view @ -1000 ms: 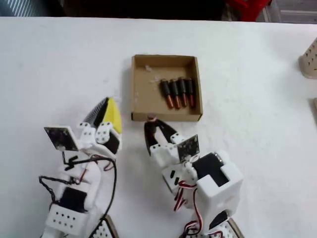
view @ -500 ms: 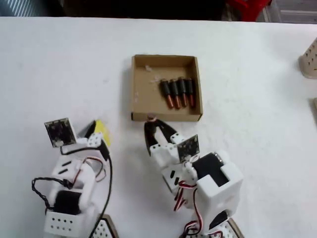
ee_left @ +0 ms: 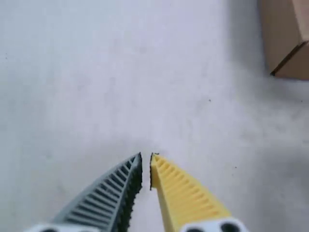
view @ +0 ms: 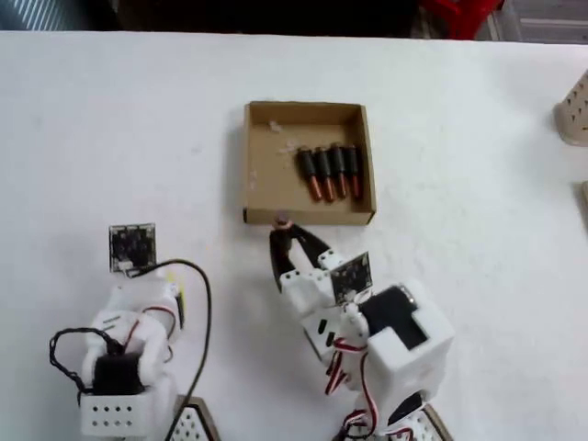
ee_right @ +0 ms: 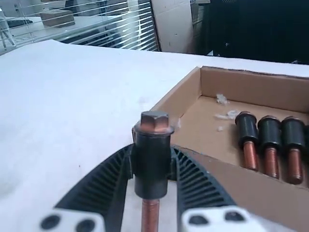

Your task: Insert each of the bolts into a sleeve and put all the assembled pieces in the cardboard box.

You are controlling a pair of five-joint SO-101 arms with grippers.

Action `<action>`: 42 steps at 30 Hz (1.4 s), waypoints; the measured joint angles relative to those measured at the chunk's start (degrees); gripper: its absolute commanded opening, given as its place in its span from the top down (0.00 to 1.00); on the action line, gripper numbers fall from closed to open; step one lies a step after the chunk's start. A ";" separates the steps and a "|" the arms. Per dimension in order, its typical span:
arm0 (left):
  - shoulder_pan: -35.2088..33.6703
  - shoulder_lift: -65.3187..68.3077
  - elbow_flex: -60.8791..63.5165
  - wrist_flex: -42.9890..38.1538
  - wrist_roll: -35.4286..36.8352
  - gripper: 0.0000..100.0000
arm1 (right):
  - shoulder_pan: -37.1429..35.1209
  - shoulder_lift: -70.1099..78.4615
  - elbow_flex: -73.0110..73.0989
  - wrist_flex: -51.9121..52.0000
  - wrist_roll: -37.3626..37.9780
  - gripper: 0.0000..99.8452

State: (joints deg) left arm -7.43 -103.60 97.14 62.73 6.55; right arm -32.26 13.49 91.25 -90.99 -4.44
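Left gripper (ee_left: 146, 163) drew back, seemingly folded low.

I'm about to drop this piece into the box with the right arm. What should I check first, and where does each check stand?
1. Grip: right claw shut across the sleeve: ok.
2. Assembly: bolt head sits on the sleeve top, shank out below: ok.
3. Position over the cardboard box: sleeve hangs just outside its near wall: not ok.
4. Height to clear that wall: cannot tell.
5. Landing room: bare floor beside the four pieces inside: ok.
6. Left claw shut, empty, away from the box: ok.
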 measured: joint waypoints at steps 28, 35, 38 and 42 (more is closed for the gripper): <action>-1.32 -0.09 0.00 5.63 -0.26 0.93 | 10.20 -71.03 0.62 80.62 0.00 0.98; -1.32 -0.09 0.00 6.42 -0.26 0.93 | 10.20 -83.43 -10.29 110.42 0.00 0.98; -1.32 -0.09 0.00 6.42 -0.26 0.93 | 10.20 -83.78 -14.33 113.67 0.00 0.98; -1.32 -0.09 0.00 6.42 -0.26 0.93 | 10.29 -81.41 -20.48 115.60 2.46 0.98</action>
State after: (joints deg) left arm -8.75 -103.69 97.14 69.14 6.29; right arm -21.98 -67.91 70.77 24.62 -1.98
